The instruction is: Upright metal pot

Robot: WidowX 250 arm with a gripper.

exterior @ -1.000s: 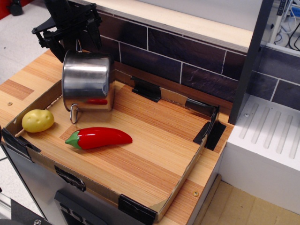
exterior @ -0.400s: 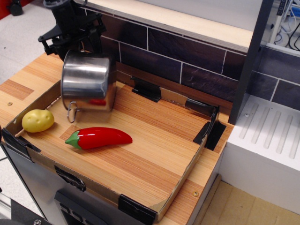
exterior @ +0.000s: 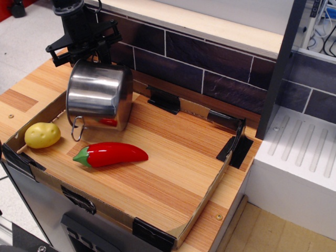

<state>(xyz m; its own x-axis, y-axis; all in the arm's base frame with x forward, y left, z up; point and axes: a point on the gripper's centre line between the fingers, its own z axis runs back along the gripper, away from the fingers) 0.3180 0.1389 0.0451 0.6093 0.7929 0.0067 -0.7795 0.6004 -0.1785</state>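
The metal pot is shiny and cylindrical. It hangs tilted at the back left of the cardboard tray, and its lower edge is at or just above the tray floor. One wire loop handle dangles at its lower left. My black gripper is directly above the pot. It appears shut on the pot's upper edge or handle, and the contact point is partly hidden by the fingers.
A red pepper lies in front of the pot. A yellow potato-like object sits at the tray's left corner. A dark tiled wall runs behind the tray, and a white drainer stands to the right.
My gripper has shifted a little to the right. The pot has tilted further, its top swinging right and its lower handle end left.
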